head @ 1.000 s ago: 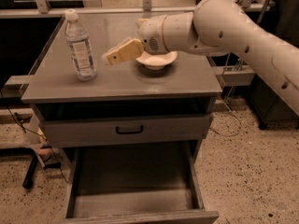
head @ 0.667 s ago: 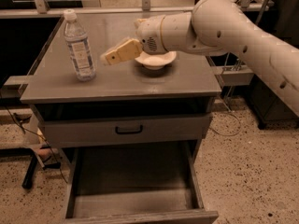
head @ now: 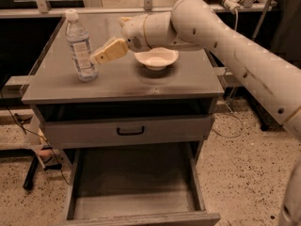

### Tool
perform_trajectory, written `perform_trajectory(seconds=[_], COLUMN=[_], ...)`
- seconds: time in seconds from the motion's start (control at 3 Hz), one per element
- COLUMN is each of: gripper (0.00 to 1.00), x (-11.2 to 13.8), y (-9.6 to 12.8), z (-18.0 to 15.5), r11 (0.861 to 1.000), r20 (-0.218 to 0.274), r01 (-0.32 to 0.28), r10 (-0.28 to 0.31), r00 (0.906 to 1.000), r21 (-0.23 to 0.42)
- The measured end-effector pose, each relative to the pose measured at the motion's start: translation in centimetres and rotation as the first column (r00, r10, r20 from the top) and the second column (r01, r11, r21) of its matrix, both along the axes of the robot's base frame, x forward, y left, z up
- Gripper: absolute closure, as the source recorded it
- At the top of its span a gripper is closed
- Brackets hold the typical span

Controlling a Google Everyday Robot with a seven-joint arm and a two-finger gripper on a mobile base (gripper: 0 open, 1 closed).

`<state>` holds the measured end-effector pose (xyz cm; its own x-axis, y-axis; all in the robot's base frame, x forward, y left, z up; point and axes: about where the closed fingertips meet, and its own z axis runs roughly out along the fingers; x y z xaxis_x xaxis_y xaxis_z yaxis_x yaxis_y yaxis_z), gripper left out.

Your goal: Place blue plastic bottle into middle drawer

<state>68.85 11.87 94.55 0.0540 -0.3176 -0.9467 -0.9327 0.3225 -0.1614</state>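
The blue plastic bottle [head: 81, 46] stands upright on the left part of the grey cabinet top [head: 122, 81]; it is clear with a white cap and a pale label. My gripper [head: 97, 56] reaches in from the right at the height of the bottle's lower half, its cream tip right beside the label and almost touching it. The middle drawer [head: 136, 185] is pulled out below, and its flat grey floor holds nothing.
A shallow cream bowl [head: 156, 59] sits on the cabinet top just right of the gripper, under my arm. Above the open drawer is a shut drawer front with a black handle [head: 130, 131]. Speckled floor and cables surround the cabinet.
My gripper has moved a little to the left, closing most of the gap to the bottle. The bottle, bowl and drawer have stayed where they were.
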Motion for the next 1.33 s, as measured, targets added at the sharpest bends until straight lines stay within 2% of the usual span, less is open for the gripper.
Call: perform_trajectory(seconds=[0.33, 0.67, 1.0, 1.33], gripper=[0.00, 0.00, 0.00, 0.00], x=[1.4, 1.5, 1.7, 2.0], y=[1.9, 2.0, 3.5, 5.9], z=[-0.5, -0.3, -0.7, -1.3], r11=[0.999, 0.999, 1.000, 0.999], r20=[0.008, 0.009, -0.018, -0.041], r01=[-0.039, -0.040, -0.016, -0.041], r10=[0.039, 0.040, 0.017, 0.042], r00=[0.9992, 0.9992, 0.9997, 0.9983], r21=[0.011, 0.014, 0.015, 0.024])
